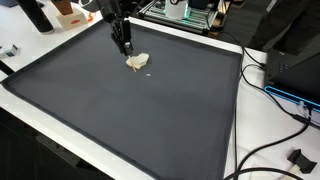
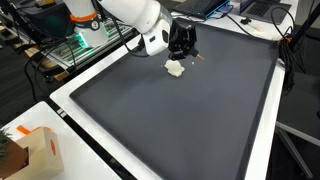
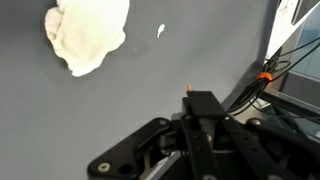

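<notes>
A crumpled white lump (image 3: 88, 35) lies on the dark grey mat (image 3: 90, 115), with a small white speck (image 3: 161, 30) beside it. In both exterior views the lump (image 1: 137, 62) (image 2: 175, 68) sits near the mat's far part. My gripper (image 1: 127, 48) (image 2: 182, 55) hangs just above and beside the lump, apart from it. In the wrist view the fingers (image 3: 190, 95) are pressed together, and a tiny orange tip (image 3: 188, 87) pokes out between them. What that thin thing is cannot be told.
The mat (image 1: 150, 120) (image 2: 190, 120) lies on a white table. Black cables (image 1: 270, 90) run along one side. An orange and white box (image 2: 40, 150) stands off the mat's corner. Electronics and clutter (image 1: 185, 12) crowd the far edge.
</notes>
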Available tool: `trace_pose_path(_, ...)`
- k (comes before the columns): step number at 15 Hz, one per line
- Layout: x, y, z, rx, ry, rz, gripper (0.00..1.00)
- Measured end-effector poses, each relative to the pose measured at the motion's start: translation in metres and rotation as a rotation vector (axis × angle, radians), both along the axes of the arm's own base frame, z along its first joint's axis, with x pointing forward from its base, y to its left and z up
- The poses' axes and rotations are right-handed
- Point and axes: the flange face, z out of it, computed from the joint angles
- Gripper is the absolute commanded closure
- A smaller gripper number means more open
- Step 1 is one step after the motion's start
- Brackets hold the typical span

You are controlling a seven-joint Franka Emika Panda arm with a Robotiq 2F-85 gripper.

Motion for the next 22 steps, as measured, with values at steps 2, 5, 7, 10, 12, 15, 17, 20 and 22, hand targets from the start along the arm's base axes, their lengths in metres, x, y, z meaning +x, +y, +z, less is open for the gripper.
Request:
trace_pose_path(2, -0.002, 0.005, 0.004, -0.044, -0.014, -0.042, 0.97)
trace_pose_path(5, -0.009, 0.016, 0.010, -0.127, -0.036, -0.108, 0.97)
trace_pose_path(7, -0.015, 0.023, 0.015, -0.190, -0.051, -0.152, 0.97)
trace_pose_path(10, -0.024, 0.033, 0.024, -0.298, -0.074, -0.204, 0.97)
trace_pose_path(12, -0.030, 0.039, 0.030, -0.373, -0.088, -0.231, 0.97)
trace_pose_path(15, -0.036, 0.049, 0.039, -0.494, -0.109, -0.267, 0.97)
trace_pose_path(17, -0.041, 0.056, 0.044, -0.576, -0.123, -0.291, 0.97)
trace_pose_path(20, -0.048, 0.065, 0.046, -0.709, -0.146, -0.317, 0.97)
trace_pose_path(22, -0.057, 0.069, 0.037, -0.803, -0.139, -0.329, 0.97)
